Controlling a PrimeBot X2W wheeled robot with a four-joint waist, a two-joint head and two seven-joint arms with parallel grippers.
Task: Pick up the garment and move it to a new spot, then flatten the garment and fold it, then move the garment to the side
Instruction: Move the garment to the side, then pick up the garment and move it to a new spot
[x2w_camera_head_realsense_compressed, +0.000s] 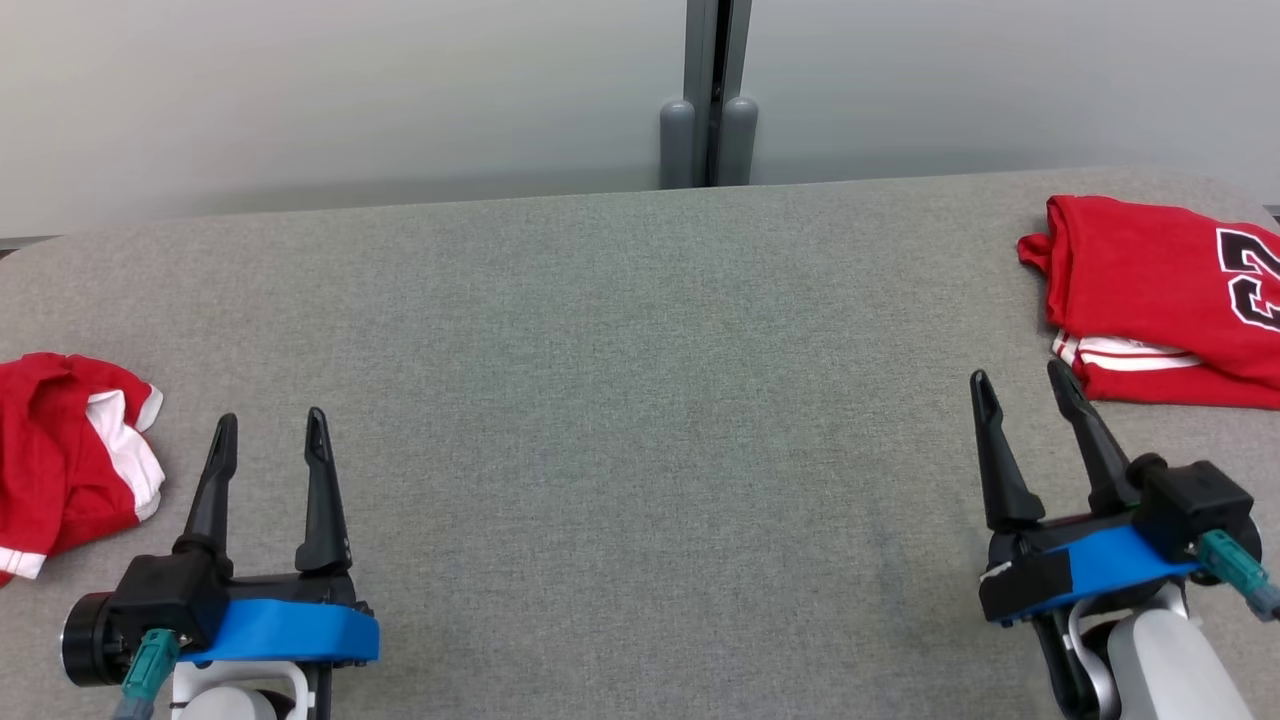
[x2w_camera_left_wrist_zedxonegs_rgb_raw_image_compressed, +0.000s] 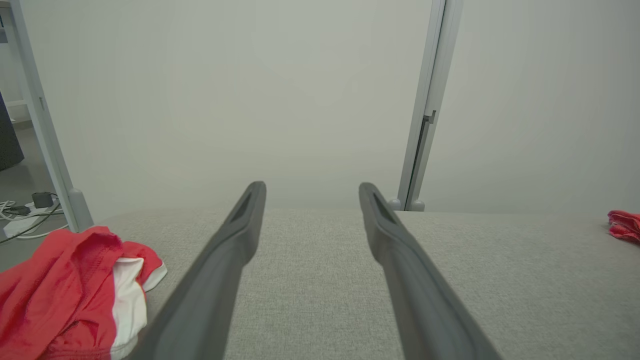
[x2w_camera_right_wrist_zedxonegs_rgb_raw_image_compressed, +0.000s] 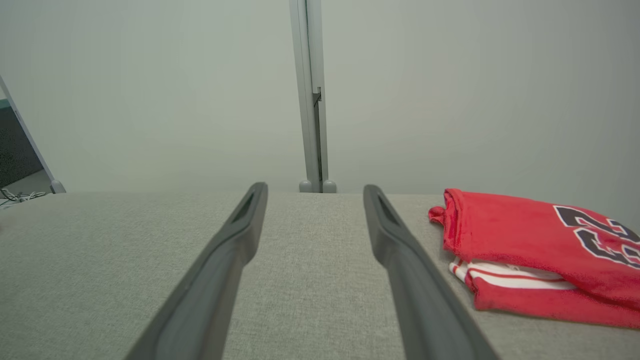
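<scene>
On the table (x2w_camera_head_realsense_compressed: 640, 400), crumpled garment (x2w_camera_head_realsense_compressed: 50, 460) lies left, folded garment (x2w_camera_head_realsense_compressed: 1150, 290) right.

Soft, even light is spreading across the grey worktop (x2w_camera_head_realsense_compressed: 640, 400), and nothing is glaring or washing out. A faint band of shadow is lying on the pale wall (x2w_camera_head_realsense_compressed: 300, 120) just above the worktop's far edge, and a thin soft shadow is sitting under the folded red jersey (x2w_camera_head_realsense_compressed: 1140, 280). In the wrist views the jaws of the left gripper (x2w_camera_left_wrist_zedxonegs_rgb_raw_image_compressed: 311, 186) and the right gripper (x2w_camera_right_wrist_zedxonegs_rgb_raw_image_compressed: 315, 186) are blurring toward the bottom edge, while the fabric weave beyond is showing sharp. Wide-angle distortion is leaning the post (x2w_camera_left_wrist_zedxonegs_rgb_raw_image_compressed: 425, 110) sideways.
</scene>
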